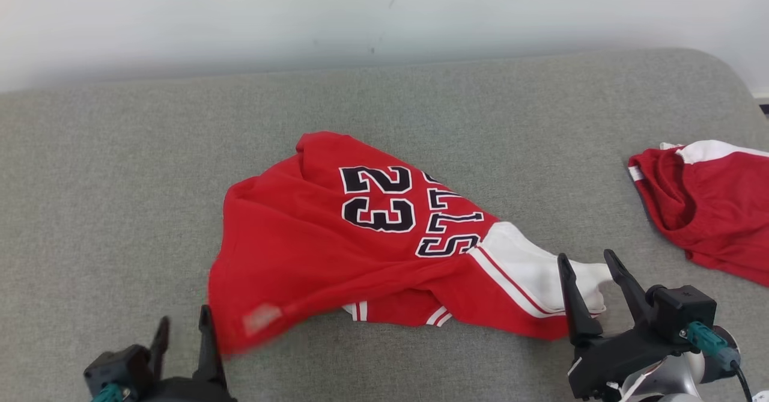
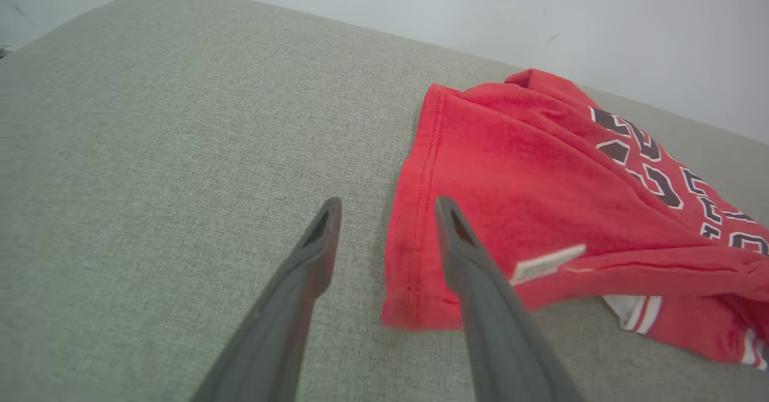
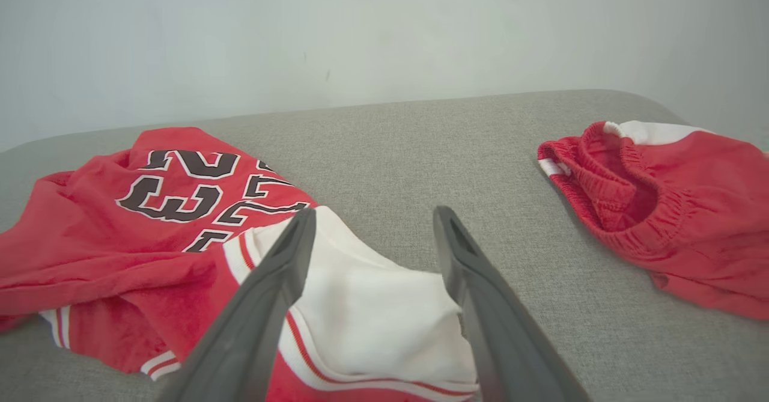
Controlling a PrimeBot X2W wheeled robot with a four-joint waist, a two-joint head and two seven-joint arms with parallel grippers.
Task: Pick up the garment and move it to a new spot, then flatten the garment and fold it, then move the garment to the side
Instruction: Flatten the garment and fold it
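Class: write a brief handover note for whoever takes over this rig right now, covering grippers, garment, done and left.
Left gripper: jaws open, holding nothing, at the hem of the crumpled red fabric jersey numbered 23.
Right gripper: jaws open, over the jersey's white panel.
Jersey lies rumpled on the grey fabric surface; red elastic-waist shorts lie to its right.
Done: nothing flattened or folded yet.
Left: flatten, fold, move aside.

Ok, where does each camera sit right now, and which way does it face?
Head view: on the head, facing forward and down at the jersey on the grey cushion; left gripper lower left, right gripper lower right, both open.
Left wrist view: on the left wrist, looking along its fingers at the jersey's hem.
Right wrist view: on the right wrist, along its fingers at the white sleeve, red shorts rightward.
Shared: all three show the number 23.
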